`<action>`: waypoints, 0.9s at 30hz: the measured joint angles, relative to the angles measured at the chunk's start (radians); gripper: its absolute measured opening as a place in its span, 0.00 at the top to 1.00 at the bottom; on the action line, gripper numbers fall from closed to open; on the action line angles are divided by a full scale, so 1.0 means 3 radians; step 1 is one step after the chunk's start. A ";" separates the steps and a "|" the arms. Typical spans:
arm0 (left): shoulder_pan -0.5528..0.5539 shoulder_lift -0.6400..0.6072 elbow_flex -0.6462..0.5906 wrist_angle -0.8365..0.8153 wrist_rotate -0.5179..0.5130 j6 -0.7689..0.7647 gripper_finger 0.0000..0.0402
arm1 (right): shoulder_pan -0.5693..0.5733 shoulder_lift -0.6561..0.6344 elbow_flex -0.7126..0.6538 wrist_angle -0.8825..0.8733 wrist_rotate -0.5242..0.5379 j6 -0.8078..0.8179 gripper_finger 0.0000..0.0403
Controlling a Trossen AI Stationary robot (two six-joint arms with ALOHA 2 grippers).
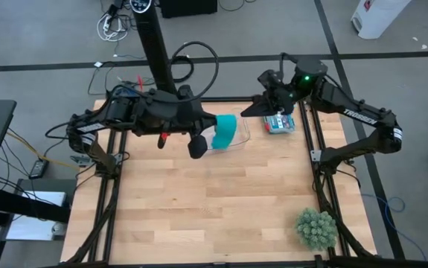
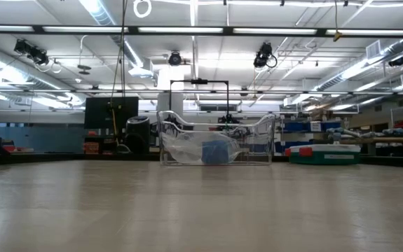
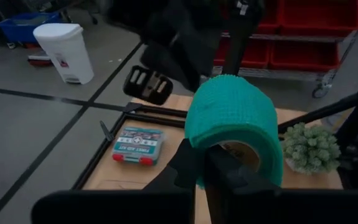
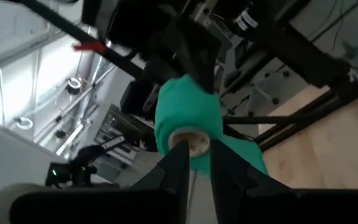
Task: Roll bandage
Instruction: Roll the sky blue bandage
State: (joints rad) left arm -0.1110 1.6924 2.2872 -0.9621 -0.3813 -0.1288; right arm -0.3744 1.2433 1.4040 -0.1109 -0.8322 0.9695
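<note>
A wooden table (image 1: 199,216) is seen from above, with two dark robot arms meeting over its far half. Between them, held up off the table, is the bandage (image 1: 225,132): a teal-green roll with a short tail of fabric hanging loose from it.

In the left wrist view, the left gripper (image 3: 219,163) is clenched on the bandage (image 3: 235,127), its dark fingers pinching the rim of the roll at its pale cardboard core. This grip seems meant to keep the roll steady in mid-air, so that fabric can be wound around it.

In the right wrist view, the right gripper (image 4: 194,165) sits at the opposite end of the bandage (image 4: 188,118), its two fingers just apart on either side of the core. Whether they truly press the roll or only frame it is hard to say from this angle.

A clear plastic container (image 2: 215,140) stands at the far edge of the table, below the bandage, with a blue item inside. A small first aid box (image 1: 280,124) lies near the right arm, and a green artificial plant (image 1: 316,228) sits at the near right corner.

Judging by the loose tail, the rolling is nearly but not fully finished.
</note>
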 joint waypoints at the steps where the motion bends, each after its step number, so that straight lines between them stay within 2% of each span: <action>1: 0.0003 0.0000 0.0020 -0.0010 -0.0011 -0.0030 0.96 | 0.0005 -0.0024 0.0000 -0.0010 0.0000 -0.0071 0.86; 3: 0.0020 0.0000 0.0041 -0.0013 -0.0029 -0.0046 0.96 | 0.0065 -0.0060 0.0000 -0.0020 0.0056 -0.0211 0.86; 7: 0.0048 0.0000 0.0049 -0.0006 -0.0036 -0.0137 0.96 | 0.0258 -0.0084 0.0000 -0.0050 0.0406 -0.0566 0.86; 16: 0.0163 0.0000 0.0049 -0.0006 0.0029 -0.0736 0.96 | 0.0706 -0.0095 0.0000 -0.0101 0.1131 -0.1371 0.85; 22: 0.0176 0.0000 0.0051 0.0090 0.0048 -0.0815 0.96 | 0.0825 -0.0095 0.0000 -0.0306 0.1484 -0.1665 0.85; 27: 0.0192 0.0000 0.0053 0.0144 0.0059 -0.0890 0.96 | 0.0900 -0.0094 0.0000 -0.0367 0.1614 -0.1950 0.85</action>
State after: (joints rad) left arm -0.0535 1.6924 2.3032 -0.9191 -0.3637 -0.3956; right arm -0.1045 1.2152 1.4040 -0.2211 -0.3480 0.3845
